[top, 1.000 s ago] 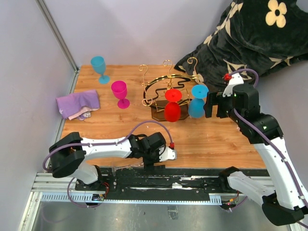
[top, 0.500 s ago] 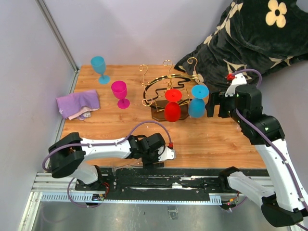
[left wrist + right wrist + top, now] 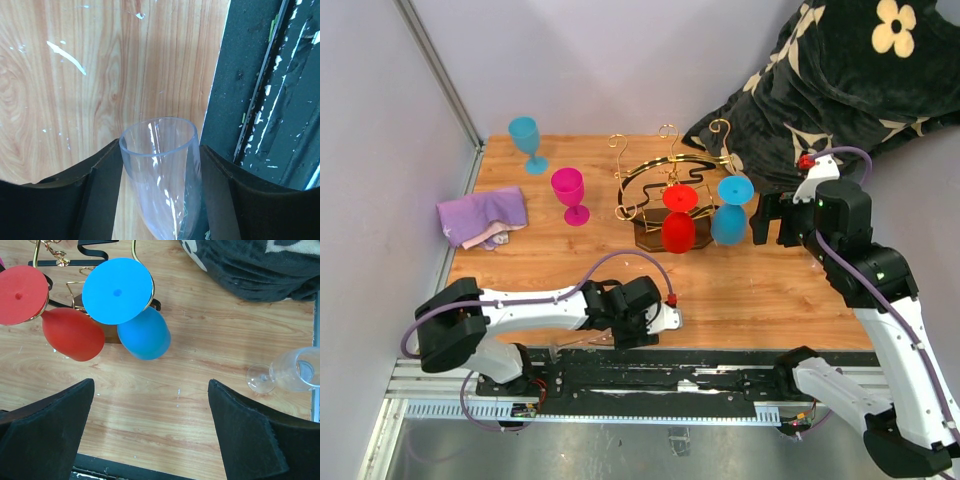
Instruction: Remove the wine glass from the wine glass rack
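**Right gripper point(image 3: 768, 220) spread wide beside blue plastic wine glass point(image 3: 727, 222) hung on gold wire wine glass rack point(image 3: 648, 236)**

From the top external view, the right gripper is seen level with the rack's right end. Its fingers are parted and turned toward the blue plastic wine glass, which is hung upside down from a looping arm. The two are near but apart. A red plastic wine glass point(image 3: 678, 230) is hung the same way just to the left, over the rack's dark brown base. A magenta plastic goblet point(image 3: 568, 193) and a turquoise plastic goblet point(image 3: 527, 140) are stood upright on the wooden table point(image 3: 750, 290) left of the rack. A crumpled lilac cloth point(image 3: 483, 215) is laid further left. The left gripper point(image 3: 665, 318) is held low at the table's near edge.

In the left wrist view, a clear tapered glass point(image 3: 160, 165) is pinched between the left gripper's black fingers point(image 3: 105, 190). Its rim is pointed outward over the wood, beside a black rail point(image 3: 260, 75).

In the right wrist view, the right gripper's fingers point(image 3: 45, 430) are spread to both lower corners. The blue glass's round foot and bowl point(image 3: 142, 332) are shown at upper centre, with the red one point(image 3: 72, 335) just beside them. A clear stemmed glass point(image 3: 287, 371) is seen at the right edge, standing upright. A black flowered blanket point(image 3: 250, 265) is bunched at the top right.
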